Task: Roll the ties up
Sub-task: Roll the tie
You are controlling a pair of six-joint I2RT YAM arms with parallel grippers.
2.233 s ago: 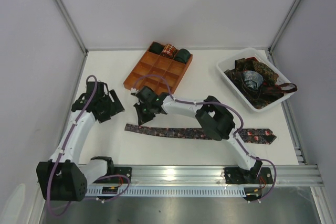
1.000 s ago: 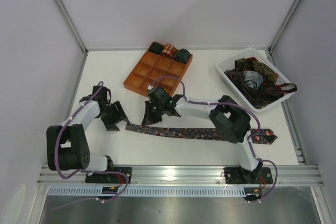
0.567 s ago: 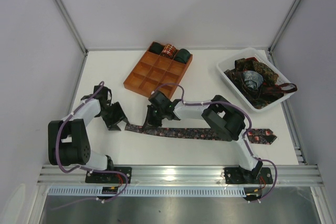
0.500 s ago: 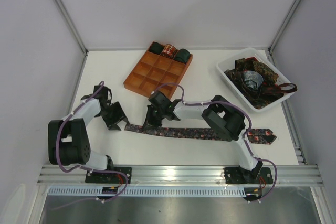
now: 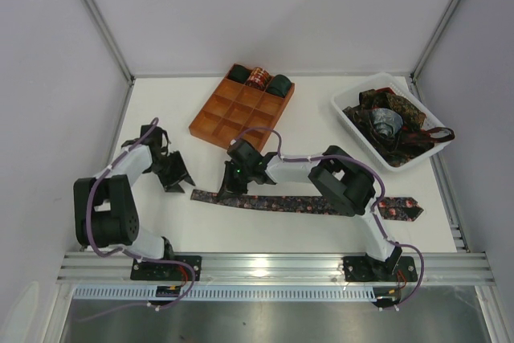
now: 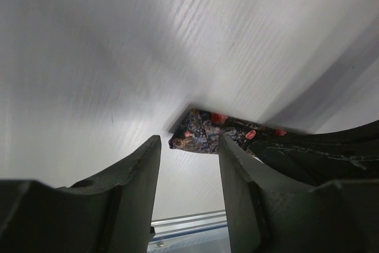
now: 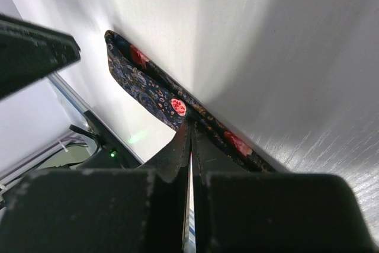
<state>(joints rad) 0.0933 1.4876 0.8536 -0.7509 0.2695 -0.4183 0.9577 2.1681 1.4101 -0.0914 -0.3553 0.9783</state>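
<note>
A long dark tie (image 5: 281,203) with reddish floral print lies flat across the near part of the table. My right gripper (image 5: 231,189) is shut, and its tips rest on the tie close to the narrow left end. The right wrist view shows the shut gripper (image 7: 190,125) touching the tie (image 7: 154,90). My left gripper (image 5: 183,181) hovers just left of that end, open, with nothing between its fingers. In the left wrist view the tie's tip (image 6: 201,133) lies just beyond the left gripper (image 6: 189,143). Three rolled ties (image 5: 259,78) sit in the back row of the tray.
The orange-brown gridded tray (image 5: 233,118) stands behind the grippers at the table's middle. A white bin (image 5: 361,136) at the back right holds a heap of loose ties (image 5: 389,122). A metal rail (image 5: 273,263) runs along the near edge; walls close both sides.
The right gripper has stayed on the tie near its left end. The left gripper's jaws have narrowed and it has come down, beside the tie's tip.
</note>
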